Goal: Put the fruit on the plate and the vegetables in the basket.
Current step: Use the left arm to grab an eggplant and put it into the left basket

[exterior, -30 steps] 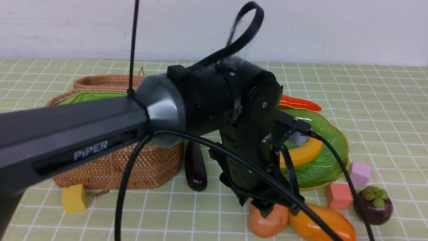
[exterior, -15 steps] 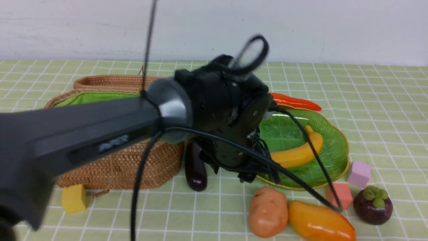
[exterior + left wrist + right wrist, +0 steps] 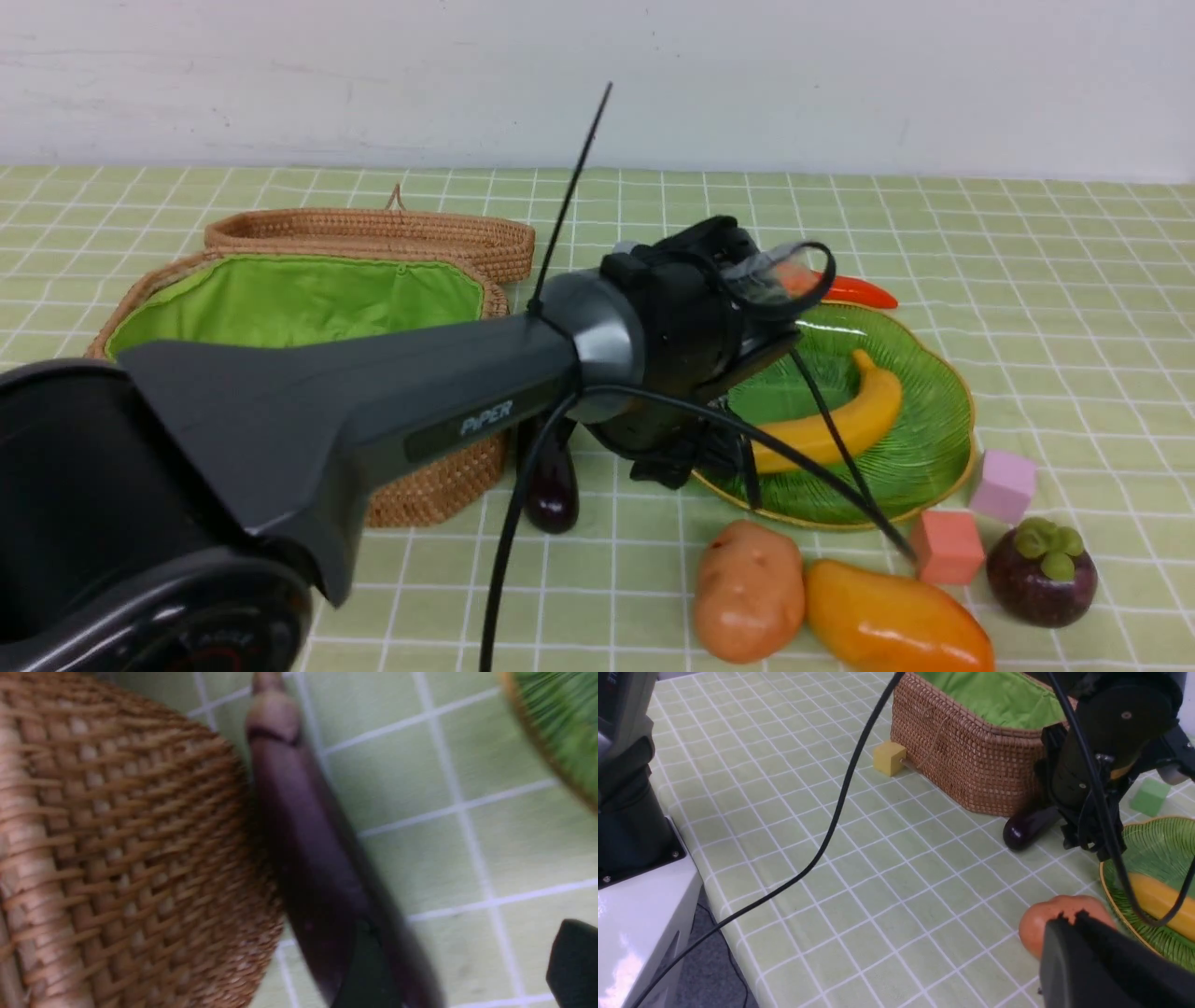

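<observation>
The eggplant [image 3: 551, 485] lies on the cloth tight against the wall of the basket [image 3: 420, 485], not yet inside it, with the plate [image 3: 934, 448] near its other side. The left gripper [image 3: 474, 968] hangs low over it, fingers [image 3: 373, 970] spread. 1 fingertip overlaps the eggplant's body instead of clearing it, and the other is out over bare cloth. A descent from here would likely land that finger on top, rolling the glossy skin away or pinching it off-centre. Shifted towards the wicker, a finger could jam in the weave and shove the basket. The arm's cable droops across the banana [image 3: 831, 425] and may drag it. The right gripper [image 3: 1087, 952] is held high above the table, fingers pressed together and empty.
</observation>
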